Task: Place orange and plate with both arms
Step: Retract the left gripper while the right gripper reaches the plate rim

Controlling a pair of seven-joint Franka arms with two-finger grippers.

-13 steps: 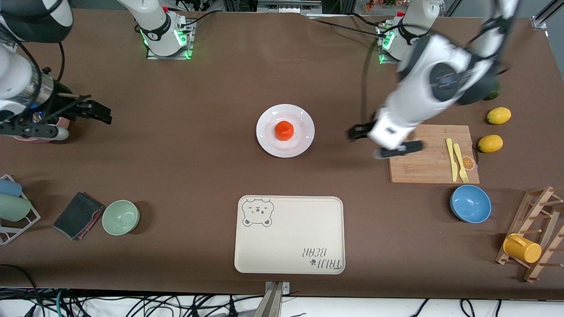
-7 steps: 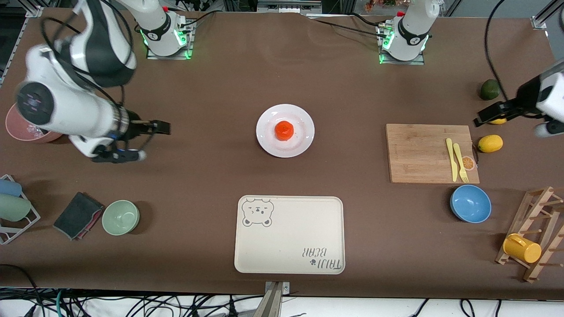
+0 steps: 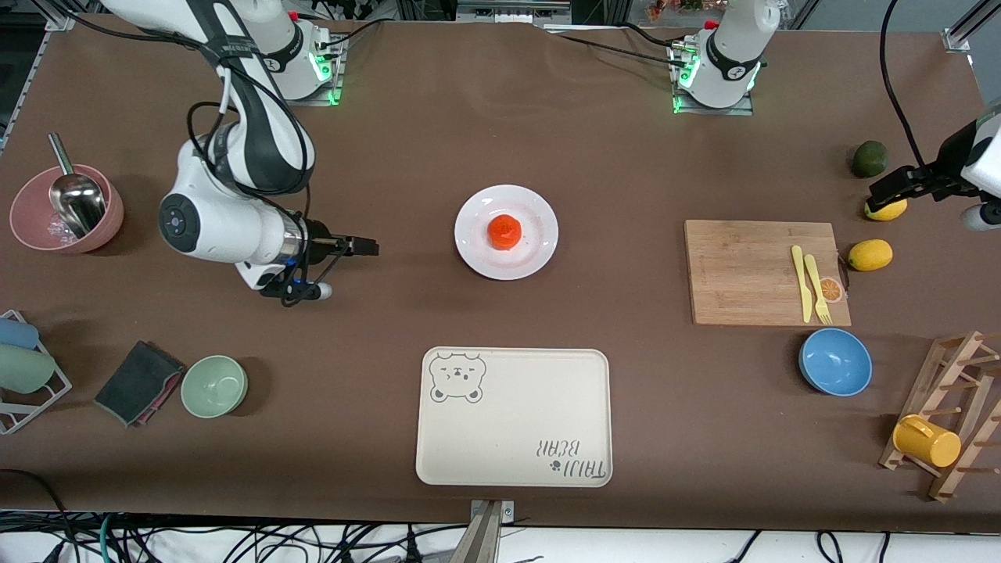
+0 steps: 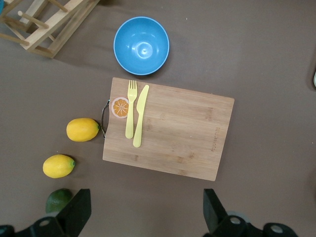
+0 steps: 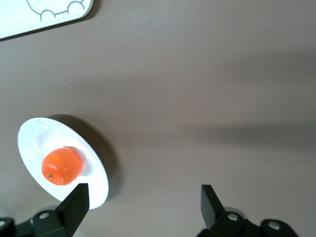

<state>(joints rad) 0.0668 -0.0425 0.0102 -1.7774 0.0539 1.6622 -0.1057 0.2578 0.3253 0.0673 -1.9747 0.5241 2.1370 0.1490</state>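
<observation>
The orange (image 3: pixel 505 231) sits in the middle of the plate (image 3: pixel 539 252) at the table's centre. The right gripper (image 3: pixel 361 248) hangs over bare table toward the right arm's end, fingers spread and empty. The left gripper (image 3: pixel 899 188) hovers over a lemon (image 3: pixel 889 209), also wide open, holding nothing.

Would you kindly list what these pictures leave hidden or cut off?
- Left gripper, front view: it covers part of one lemon.
- Avocado, left wrist view: partly covered by a gripper finger.
- Plate, right wrist view: its rim is partly covered by a right gripper finger; the orange shows whole.
</observation>
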